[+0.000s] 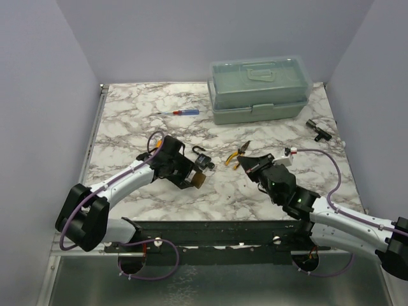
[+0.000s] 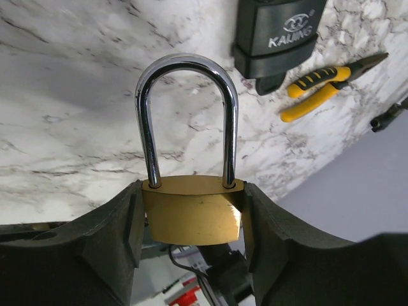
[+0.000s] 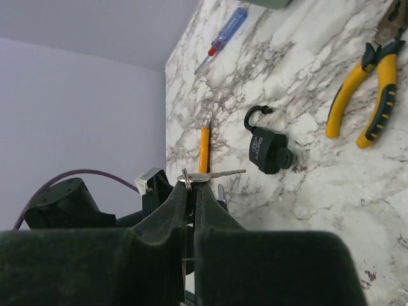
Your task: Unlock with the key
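My left gripper (image 2: 191,194) is shut on a brass padlock (image 2: 191,220), one finger on each side of its body. Its silver shackle (image 2: 188,60) is closed and points towards the marble table (image 1: 140,127). In the top view this gripper (image 1: 193,174) is held left of centre. My right gripper (image 3: 193,186) is shut on the key (image 3: 213,174), a small silver key on a ring whose blade sticks out sideways to the right. That gripper (image 1: 247,167) is right of centre and faces the left one. A black padlock (image 1: 204,160) lies on the table between them.
Yellow-handled pliers (image 1: 239,154) lie just behind my right gripper. A red-and-blue screwdriver (image 1: 182,113) lies further back on the left. A green toolbox (image 1: 258,90) stands at the back, with a small black part (image 1: 317,129) at the right edge. Walls enclose the table on its left, back and right sides.
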